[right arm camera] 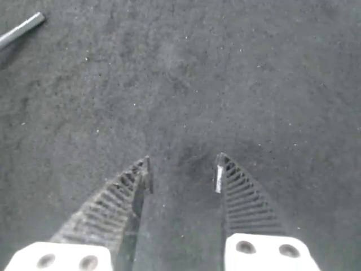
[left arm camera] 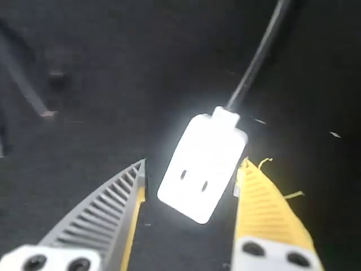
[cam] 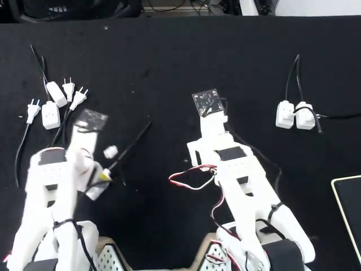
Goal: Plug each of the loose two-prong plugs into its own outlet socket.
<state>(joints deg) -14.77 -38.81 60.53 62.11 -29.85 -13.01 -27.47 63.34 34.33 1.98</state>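
A white outlet socket [left arm camera: 203, 169] on a black cable [left arm camera: 256, 62] lies on the black cloth with its two slots facing my left gripper [left arm camera: 192, 166]. That gripper is open, one finger on each side of the socket: the yellow finger [left arm camera: 262, 203] is close against it, the grey one stands apart. From above, this socket [cam: 110, 151] sits just to the right of the left arm. Three loose two-prong plugs [cam: 32, 107] [cam: 69, 87] [cam: 80, 96] and two sockets [cam: 51, 116] [cam: 56, 93] lie at the far left. My right gripper [right arm camera: 183, 169] is open over bare cloth.
At the right, two sockets sit side by side, with cables running back. A flat yellow-edged object [cam: 347, 214] lies at the right edge. A black cable end [right arm camera: 22, 31] shows in the right wrist view.
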